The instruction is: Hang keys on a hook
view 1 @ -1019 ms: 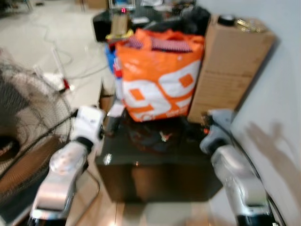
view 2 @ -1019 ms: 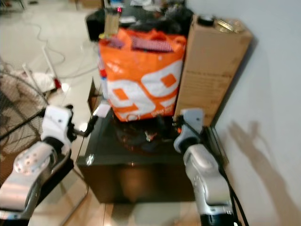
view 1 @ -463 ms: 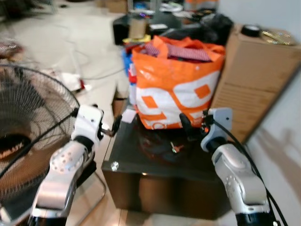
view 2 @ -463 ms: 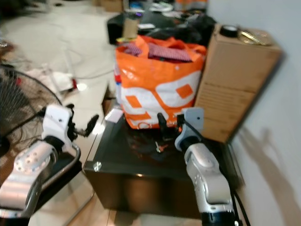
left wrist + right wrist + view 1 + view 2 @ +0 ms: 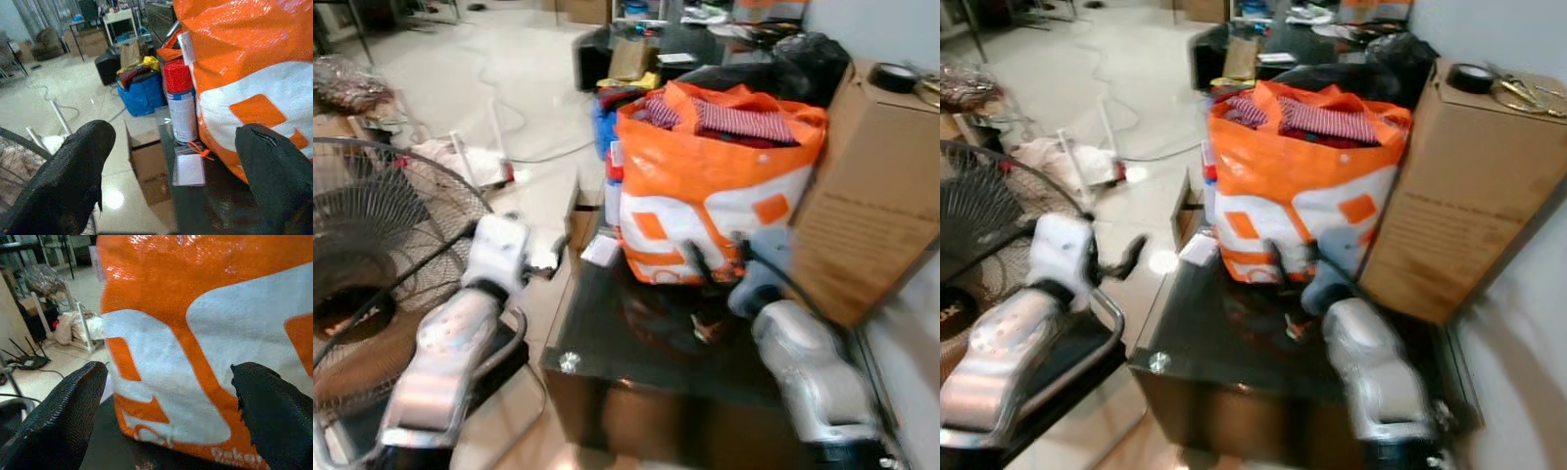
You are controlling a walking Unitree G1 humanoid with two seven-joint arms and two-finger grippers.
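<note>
Since a second ago the camera has swung left and closed in, so the orange bag point(image 5: 1307, 186) and the dark counter point(image 5: 1224, 333) sit farther right. Both arms are raised toward the counter. The right gripper point(image 5: 1285, 259) reaches over it, jaws spread wide right in front of the bag; this looks like the approach to a pickup. A small reddish thing lying on the counter just beside that gripper is probably the keys point(image 5: 1295, 328), though blur leaves this unsure. The left gripper point(image 5: 1121, 259) hangs off the counter's left edge, jaws also spread and holding nothing, apparently kept clear.

No hook can be made out. The bag crowds the counter's back, a cardboard box point(image 5: 1469, 196) stands at its right, and a red-capped spray can point(image 5: 180, 105) beside the bag. A fan point(image 5: 382, 255) stands on the floor to the left.
</note>
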